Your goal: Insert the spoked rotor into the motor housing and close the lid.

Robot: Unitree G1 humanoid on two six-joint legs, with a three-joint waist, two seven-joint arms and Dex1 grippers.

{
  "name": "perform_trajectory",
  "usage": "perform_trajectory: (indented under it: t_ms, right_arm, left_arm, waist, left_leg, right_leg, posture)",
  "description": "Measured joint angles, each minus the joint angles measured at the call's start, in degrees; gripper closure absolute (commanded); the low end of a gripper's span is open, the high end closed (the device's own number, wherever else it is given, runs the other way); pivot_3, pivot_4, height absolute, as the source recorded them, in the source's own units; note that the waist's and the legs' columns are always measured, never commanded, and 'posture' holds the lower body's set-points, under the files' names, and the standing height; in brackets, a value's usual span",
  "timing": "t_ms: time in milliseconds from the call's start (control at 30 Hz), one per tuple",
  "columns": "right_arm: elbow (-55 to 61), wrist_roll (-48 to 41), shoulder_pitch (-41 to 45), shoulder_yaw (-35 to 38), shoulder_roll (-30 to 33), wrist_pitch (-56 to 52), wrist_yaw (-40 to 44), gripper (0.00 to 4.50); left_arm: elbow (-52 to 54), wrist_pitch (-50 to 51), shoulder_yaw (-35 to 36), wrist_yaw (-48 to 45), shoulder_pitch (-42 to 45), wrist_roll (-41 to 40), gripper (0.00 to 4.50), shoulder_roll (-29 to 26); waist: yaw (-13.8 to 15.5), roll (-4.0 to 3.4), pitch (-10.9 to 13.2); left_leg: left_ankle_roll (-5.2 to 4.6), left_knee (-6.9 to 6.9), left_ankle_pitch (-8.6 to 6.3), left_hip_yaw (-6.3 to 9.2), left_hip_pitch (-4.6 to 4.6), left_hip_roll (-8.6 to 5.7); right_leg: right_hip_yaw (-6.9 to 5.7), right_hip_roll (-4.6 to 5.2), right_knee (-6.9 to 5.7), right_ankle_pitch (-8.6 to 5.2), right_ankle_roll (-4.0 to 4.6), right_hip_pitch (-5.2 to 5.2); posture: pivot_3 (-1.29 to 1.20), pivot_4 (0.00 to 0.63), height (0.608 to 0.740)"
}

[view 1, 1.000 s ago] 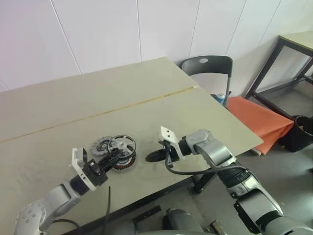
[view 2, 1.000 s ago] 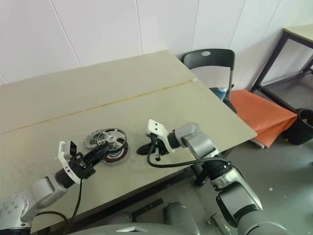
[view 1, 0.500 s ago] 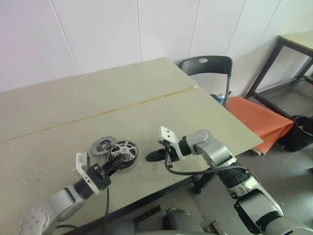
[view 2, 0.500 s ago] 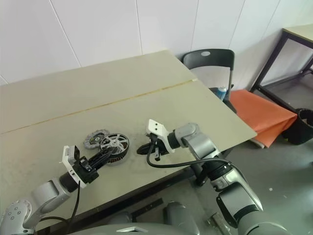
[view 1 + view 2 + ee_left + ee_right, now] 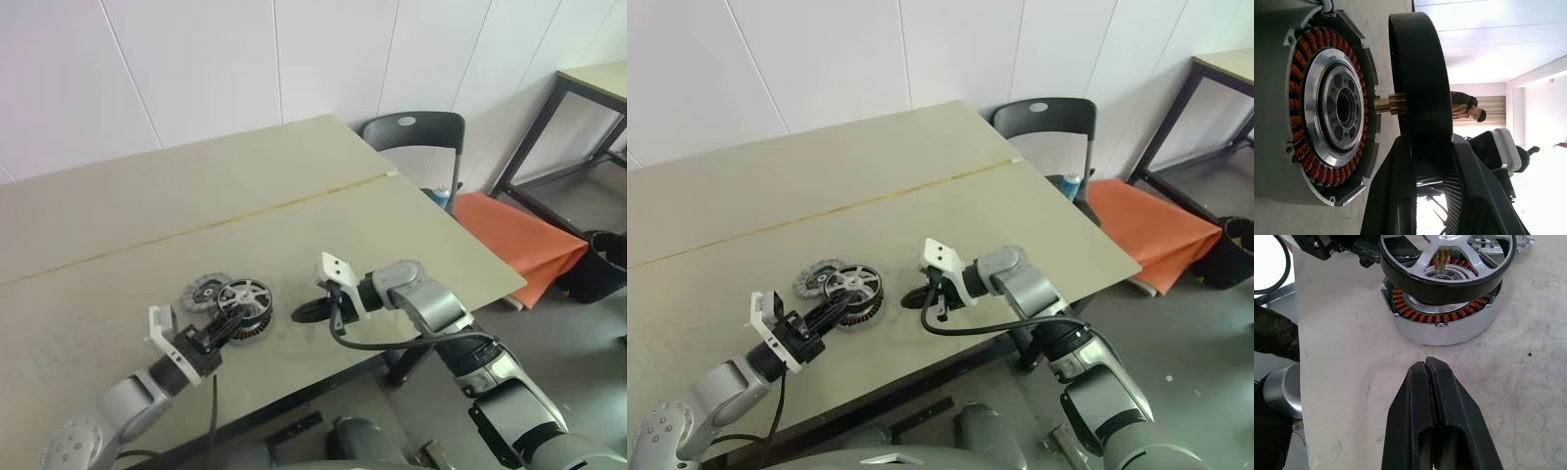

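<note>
The spoked rotor is pinched by its rim in the left gripper, held just above the motor housing, its brass shaft aimed at the housing's bore. The right gripper, pressed together, is parked beside.

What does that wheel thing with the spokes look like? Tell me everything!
The spoked rotor is a round wheel with a thick black rim, shiny silver spokes and a small brass shaft sticking out of its middle. The left claw pinches its rim and holds it just above the motor housing, flat side facing it. The shaft points at the housing's center hole. The wheel is not in yet.
</note>
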State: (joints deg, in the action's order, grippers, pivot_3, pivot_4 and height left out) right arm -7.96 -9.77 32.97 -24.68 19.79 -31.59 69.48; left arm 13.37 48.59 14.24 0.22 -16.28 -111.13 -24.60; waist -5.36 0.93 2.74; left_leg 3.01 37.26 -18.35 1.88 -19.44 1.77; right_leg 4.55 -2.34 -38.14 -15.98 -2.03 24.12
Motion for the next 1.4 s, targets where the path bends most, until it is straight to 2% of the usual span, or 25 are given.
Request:
perform_trajectory:
  t_ms: [1333, 1400]
  right_arm:
    - [-0.2, 0.1, 0.1, 0.0, 0.4, 2.0, -0.5, 4.5]
    - [-0.2, 0.1, 0.1, 0.0, 0.4, 2.0, -0.5, 4.5]
  left_arm:
    - [0.8, -1.7, 0.0, -1.1, -3.0, 6.6, 4.07, 3.3]
    - [0.6, -1.7, 0.0, -1.2, -3.0, 7.1, 3.34, 3.3]
  waist:
    - [-0.2, -0.06, 0.0]
    - [-0.2, -0.06, 0.0]
  left_leg:
    - [0.0, -0.01, 0.0, -0.01, 0.08, 0.01]
    - [-0.01, -0.01, 0.0, -0.02, 0.09, 0.01]
  right_leg:
    - [0.01, -0.04, -0.02, 0.0, 0.0, -0.07]
    - [0.01, -0.05, -0.02, 0.0, 0.0, -0.08]
  posture:
    - [0.0, 0.0, 0.74]
    - [0.0, 0.0, 0.74]
